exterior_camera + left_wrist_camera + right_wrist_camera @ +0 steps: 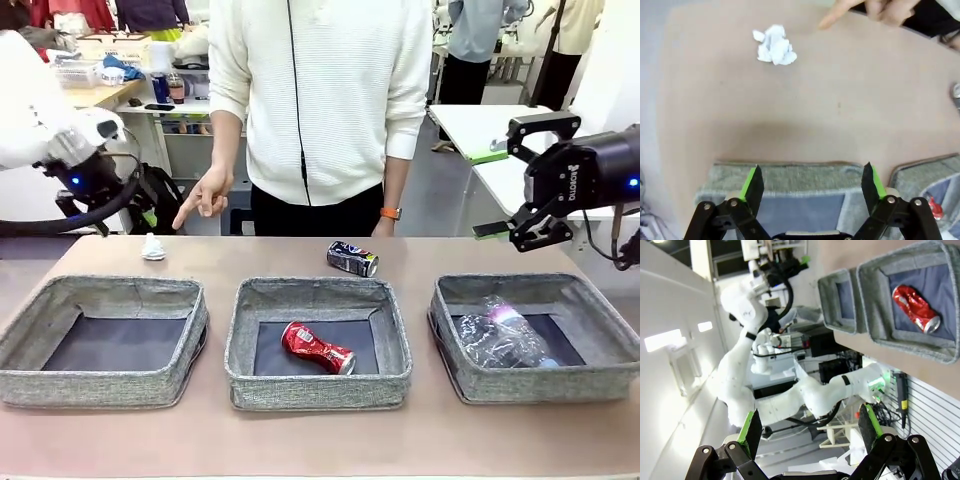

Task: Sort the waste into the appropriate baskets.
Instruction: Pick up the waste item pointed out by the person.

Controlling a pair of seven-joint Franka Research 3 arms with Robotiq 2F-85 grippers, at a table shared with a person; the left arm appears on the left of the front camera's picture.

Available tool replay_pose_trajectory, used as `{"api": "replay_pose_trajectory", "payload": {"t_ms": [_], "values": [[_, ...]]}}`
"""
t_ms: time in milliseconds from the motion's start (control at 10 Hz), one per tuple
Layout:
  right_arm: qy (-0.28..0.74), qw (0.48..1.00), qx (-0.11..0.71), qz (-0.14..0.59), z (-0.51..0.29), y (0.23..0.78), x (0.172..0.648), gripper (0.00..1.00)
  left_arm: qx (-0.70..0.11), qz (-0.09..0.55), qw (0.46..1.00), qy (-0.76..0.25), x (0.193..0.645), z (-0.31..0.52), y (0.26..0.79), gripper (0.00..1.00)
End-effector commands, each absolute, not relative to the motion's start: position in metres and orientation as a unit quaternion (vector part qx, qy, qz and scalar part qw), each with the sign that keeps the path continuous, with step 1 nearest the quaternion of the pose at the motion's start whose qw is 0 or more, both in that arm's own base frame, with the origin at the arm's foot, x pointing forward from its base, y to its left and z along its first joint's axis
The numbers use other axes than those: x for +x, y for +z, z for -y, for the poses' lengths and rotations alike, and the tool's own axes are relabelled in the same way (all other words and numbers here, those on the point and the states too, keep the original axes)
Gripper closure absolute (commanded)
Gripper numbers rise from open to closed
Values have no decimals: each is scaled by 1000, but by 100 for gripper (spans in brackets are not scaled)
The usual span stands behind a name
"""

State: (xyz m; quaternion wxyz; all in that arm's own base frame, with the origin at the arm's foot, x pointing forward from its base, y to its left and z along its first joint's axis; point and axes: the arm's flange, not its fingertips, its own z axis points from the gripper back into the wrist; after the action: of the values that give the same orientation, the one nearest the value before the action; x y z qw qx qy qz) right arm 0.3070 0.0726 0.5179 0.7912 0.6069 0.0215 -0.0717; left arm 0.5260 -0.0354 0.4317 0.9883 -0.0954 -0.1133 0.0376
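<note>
Left gripper (811, 169) and right gripper (809, 410) hover with fingers (752, 184) spread while a hand (207, 198) points at the tissue wad (152, 247).

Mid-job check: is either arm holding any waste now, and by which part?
Nothing is held. On the left arm the jaws stand open and empty, pointing toward the left basket; on the right arm they stand open in the air.

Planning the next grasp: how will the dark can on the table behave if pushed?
The dark can lies on its side, so a push would probably roll it. Its glossy wall looks smooth and may slip in a grip.
</note>
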Motion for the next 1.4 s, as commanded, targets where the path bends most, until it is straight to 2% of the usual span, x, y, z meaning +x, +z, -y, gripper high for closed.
{"api": "replay_pose_trajectory", "payload": {"t_ms": [0,300,500,700,1100,1200,1300], "values": [[-79,787,611,-26,-74,523,307,0,-86,90,992,30,563,30,419,0],[-79,787,611,-26,-74,523,307,0,-48,96,994,19,609,19,372,0],[-79,787,611,-26,-74,523,307,0,-61,101,993,7,623,20,351,0],[-79,787,611,-26,-74,523,307,0,-65,99,993,14,636,15,331,0],[-79,787,611,-26,-74,523,307,0,-79,123,989,17,641,12,325,0],[-79,787,611,-26,-74,523,307,0,-82,135,987,22,641,13,324,6],[-79,787,611,-26,-74,523,307,0,-71,148,986,26,642,13,322,44]]}}
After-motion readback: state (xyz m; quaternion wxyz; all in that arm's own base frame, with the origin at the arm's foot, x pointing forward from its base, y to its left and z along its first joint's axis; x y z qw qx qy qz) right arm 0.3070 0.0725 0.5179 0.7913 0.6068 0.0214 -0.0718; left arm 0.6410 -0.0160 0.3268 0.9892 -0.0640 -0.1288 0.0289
